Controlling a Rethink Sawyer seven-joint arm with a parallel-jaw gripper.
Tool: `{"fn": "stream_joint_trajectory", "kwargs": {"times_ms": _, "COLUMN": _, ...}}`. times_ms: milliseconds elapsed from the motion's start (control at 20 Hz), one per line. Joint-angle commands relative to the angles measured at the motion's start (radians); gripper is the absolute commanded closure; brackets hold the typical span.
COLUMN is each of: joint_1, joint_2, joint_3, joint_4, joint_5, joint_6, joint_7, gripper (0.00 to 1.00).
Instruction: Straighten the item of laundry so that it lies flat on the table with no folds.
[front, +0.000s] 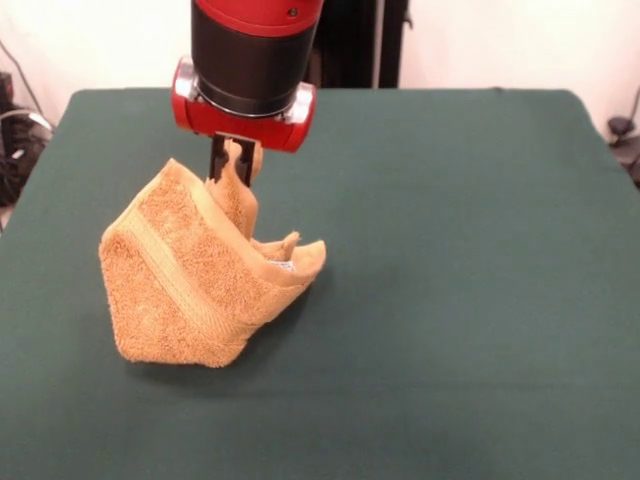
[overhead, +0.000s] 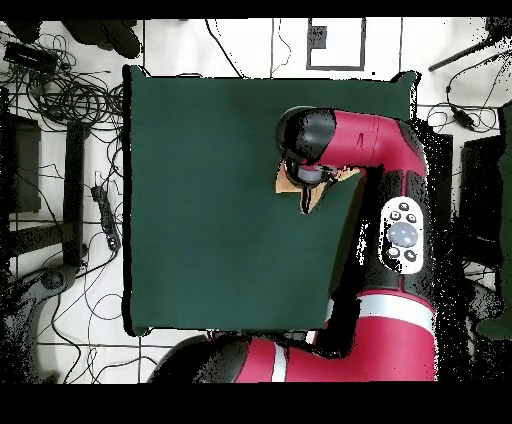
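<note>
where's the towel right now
In the front view the towel is at the picture's left on the green table, one corner pinched up in the pincer and its lower part resting crumpled on the cloth directly below.

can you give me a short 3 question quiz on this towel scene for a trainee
1. True or false: the towel lies fully flat on the table.
2. In the front view, what does the gripper hold? A) a corner of the towel B) a cup C) nothing
3. Fill in: a paler woven ______ runs across the towel's face.

Key
1. False. It is lifted at one corner and bunched in folds, its lower edge resting on the green cloth.
2. A. The fingers are closed on a top corner.
3. band
</note>
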Motion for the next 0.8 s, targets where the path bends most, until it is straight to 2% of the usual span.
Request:
{"fn": "stream_joint_trajectory", "kwargs": {"times_ms": 50, "joint_1": 0.01, "joint_2": -0.002, "joint_3": 0.069, "joint_4": -0.008, "joint_5": -0.007, "joint_6": 0.101, "joint_7": -0.024, "gripper": 1.0}}
{"fn": "stream_joint_trajectory", "kwargs": {"times_ms": 450, "joint_1": 0.001, "joint_2": 0.041, "joint_3": 0.073, "joint_4": -0.053, "joint_5": -0.022, "joint_6": 0.12, "joint_7": -0.048, "gripper": 1.0}}
{"fn": "stream_joint_trajectory", "kwargs": {"times_ms": 800, "joint_1": -0.006, "joint_2": 0.121, "joint_3": 0.083, "joint_4": -0.188, "joint_5": -0.045, "joint_6": 0.182, "joint_7": -0.11, "gripper": 1.0}}
